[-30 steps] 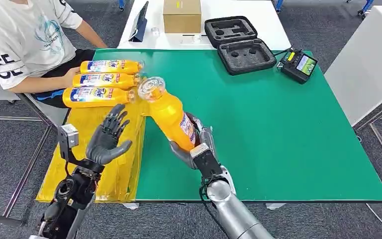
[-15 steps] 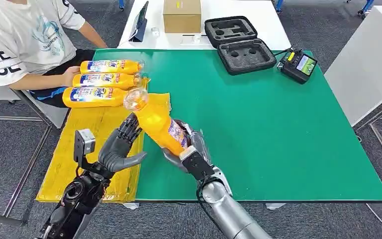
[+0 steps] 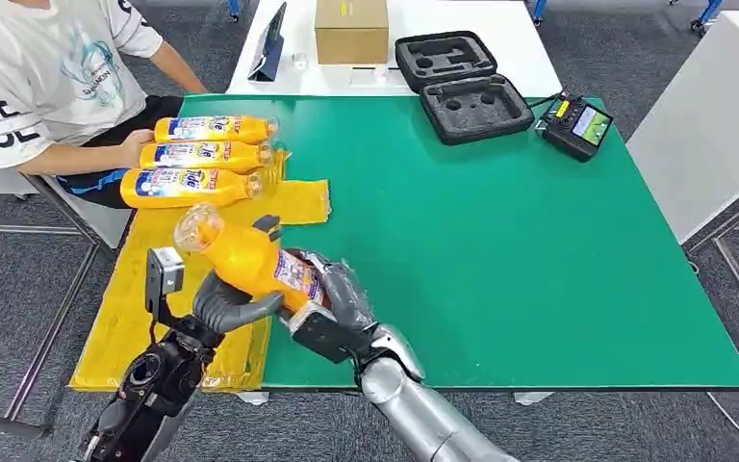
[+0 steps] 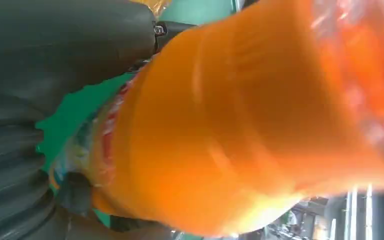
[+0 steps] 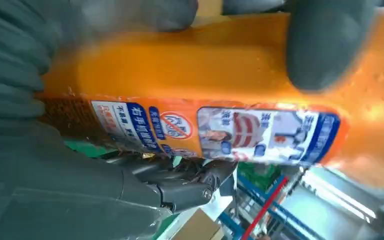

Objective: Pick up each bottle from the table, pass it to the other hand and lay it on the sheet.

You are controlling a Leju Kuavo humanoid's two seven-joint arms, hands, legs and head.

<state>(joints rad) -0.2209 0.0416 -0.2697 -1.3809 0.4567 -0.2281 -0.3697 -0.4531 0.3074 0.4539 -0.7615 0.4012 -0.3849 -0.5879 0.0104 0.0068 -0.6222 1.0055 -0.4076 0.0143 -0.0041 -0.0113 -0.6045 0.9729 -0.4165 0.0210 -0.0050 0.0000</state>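
An orange bottle (image 3: 250,260) with a clear cap hangs tilted over the edge of the yellow sheet (image 3: 135,298), cap toward the left. My right hand (image 3: 332,308) grips its labelled lower half (image 5: 205,65). My left hand (image 3: 221,306) is open around its upper half, thumb under it and a fingertip over the top; the bottle (image 4: 240,125) lies close against that hand (image 4: 55,55). Three more orange bottles (image 3: 207,154) lie side by side at the sheet's far end.
A seated person (image 3: 38,77) at the far left rests a hand by the laid bottles. The green mat (image 3: 539,260) stretches to the right. Behind it are a black foam case (image 3: 462,87), a controller (image 3: 577,125), a cardboard box (image 3: 351,29) and a tablet (image 3: 271,43).
My right hand has swung the bottle left and down, tipping it toward the sheet. My left hand, open beside it before, is now around the bottle's upper part, still open.
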